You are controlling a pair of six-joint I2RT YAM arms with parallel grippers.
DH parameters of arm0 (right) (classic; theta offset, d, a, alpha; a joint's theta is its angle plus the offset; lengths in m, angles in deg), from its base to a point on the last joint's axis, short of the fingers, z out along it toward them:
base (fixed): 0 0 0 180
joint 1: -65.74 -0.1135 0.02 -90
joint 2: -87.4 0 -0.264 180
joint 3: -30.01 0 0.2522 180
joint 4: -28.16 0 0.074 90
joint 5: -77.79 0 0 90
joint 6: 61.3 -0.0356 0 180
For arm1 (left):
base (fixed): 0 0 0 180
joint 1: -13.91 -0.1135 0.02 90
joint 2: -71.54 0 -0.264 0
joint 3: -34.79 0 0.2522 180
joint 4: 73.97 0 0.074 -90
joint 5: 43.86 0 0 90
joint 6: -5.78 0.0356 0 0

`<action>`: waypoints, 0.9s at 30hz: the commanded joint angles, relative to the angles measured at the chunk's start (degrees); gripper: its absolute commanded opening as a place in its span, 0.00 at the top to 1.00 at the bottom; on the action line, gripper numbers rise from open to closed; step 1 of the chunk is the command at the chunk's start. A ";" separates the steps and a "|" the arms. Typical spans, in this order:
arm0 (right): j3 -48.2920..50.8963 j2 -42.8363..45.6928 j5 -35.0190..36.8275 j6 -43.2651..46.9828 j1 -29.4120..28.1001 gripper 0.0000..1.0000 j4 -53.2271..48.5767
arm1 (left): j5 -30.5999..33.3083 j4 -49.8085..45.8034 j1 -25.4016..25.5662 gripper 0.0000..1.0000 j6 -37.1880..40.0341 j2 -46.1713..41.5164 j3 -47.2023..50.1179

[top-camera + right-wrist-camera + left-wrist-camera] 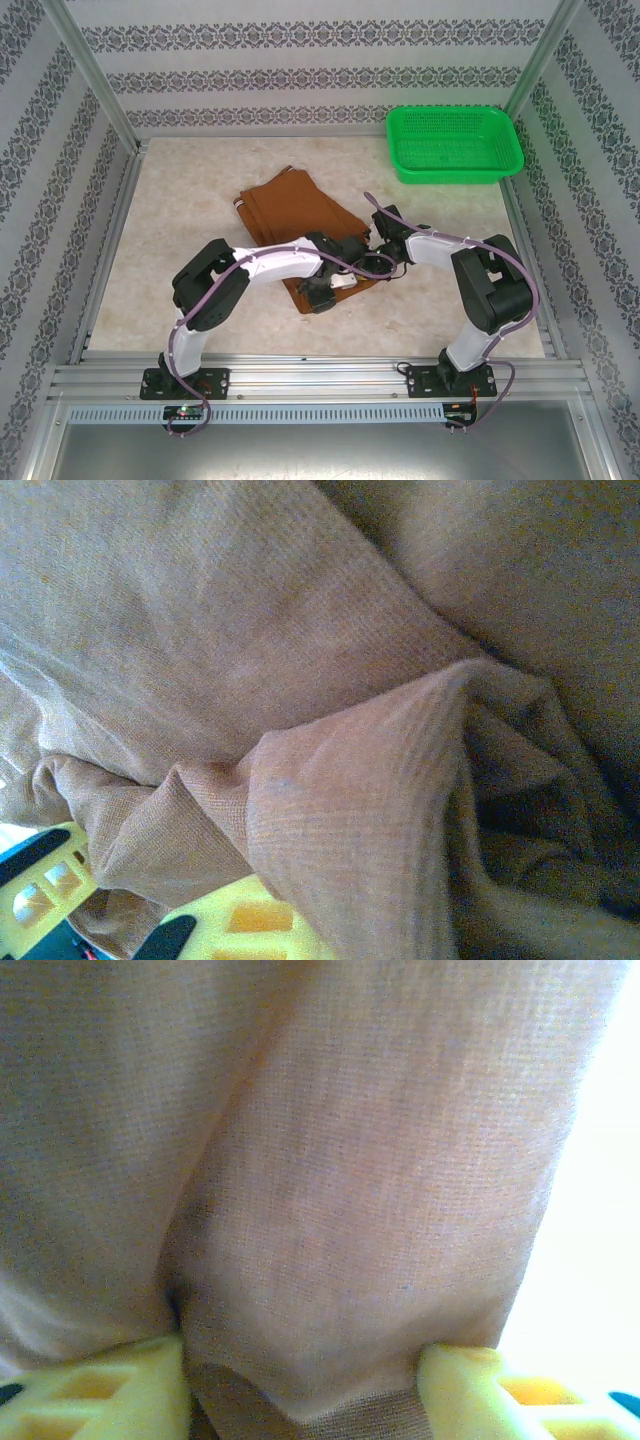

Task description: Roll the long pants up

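Note:
The long pants (290, 208) lie folded on the pale table, a rust-brown strip running from far left toward the near middle. Both grippers meet at its near end. My left gripper (335, 280) reaches in from the left. In the left wrist view its yellow fingers (120, 1390) stand apart with a thick fold of the pants (350, 1160) packed between them, touching both. My right gripper (384, 254) comes in from the right, shut on a raised ridge of the pants (330, 780). That ridge drapes partly over the yellow fingers (250, 920) and leaves both in sight.
A green mesh basket (455, 145) sits at the far right corner of the table. Patterned walls and metal posts (95, 75) close in the sides and back. An aluminium rail (320, 375) carrying the arm bases runs along the near edge.

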 commanded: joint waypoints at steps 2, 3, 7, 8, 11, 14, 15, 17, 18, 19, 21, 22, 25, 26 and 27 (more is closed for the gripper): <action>0.83 -1.75 4.11 -0.24 0.20 1.00 -2.57 | -8.36 4.55 0.45 0.60 -1.74 13.28 3.96; 0.85 -1.61 4.25 -0.32 0.22 1.00 -2.72 | -8.24 4.41 0.72 0.70 -1.58 13.44 3.93; 0.94 -0.74 4.45 -0.42 0.57 1.00 -2.76 | -7.23 5.28 1.07 1.00 -1.64 11.00 4.85; 0.94 -0.28 4.54 -0.46 0.74 1.00 -2.73 | -7.91 5.47 1.10 1.00 -1.67 9.86 5.13; 0.86 1.57 4.53 -0.60 1.58 1.00 -3.15 | -10.86 5.93 1.04 1.00 -3.25 5.74 5.83; 0.06 4.19 5.01 0.05 2.80 1.00 -4.30 | -17.34 6.68 1.01 1.00 -5.60 1.46 6.72; -0.18 5.39 5.24 0.31 3.30 1.00 -4.53 | -19.65 7.30 0.97 1.00 -6.30 0.03 7.19; -0.47 9.51 6.97 0.35 4.94 0.97 -4.92 | -26.42 9.11 0.73 1.00 -7.48 -2.59 8.50; -0.35 11.91 8.06 0.29 5.88 0.89 -4.83 | -28.74 10.29 0.48 1.00 -8.40 -3.69 9.21; -0.41 14.78 9.26 0.45 6.84 0.80 -4.88 | -32.55 11.53 0.06 1.00 -8.88 -4.76 10.04; -1.21 19.63 11.25 1.34 8.65 0.66 -6.15 | -36.17 12.99 -0.62 1.00 -10.68 -6.24 10.75; -2.05 21.78 11.98 1.98 9.50 0.61 -7.37 | -39.45 13.89 -0.97 1.00 -10.87 -7.04 11.04; -4.68 26.10 14.42 3.59 10.89 0.56 -11.93 | -45.77 16.99 -2.59 1.00 -13.13 -9.15 11.66; -5.07 27.20 14.54 3.95 11.14 0.56 -12.75 | -48.23 17.52 -3.35 1.00 -13.78 -9.58 11.49; -5.24 27.91 14.41 4.16 11.33 0.56 -13.38 | -48.74 18.35 -4.02 1.00 -14.87 -10.07 11.48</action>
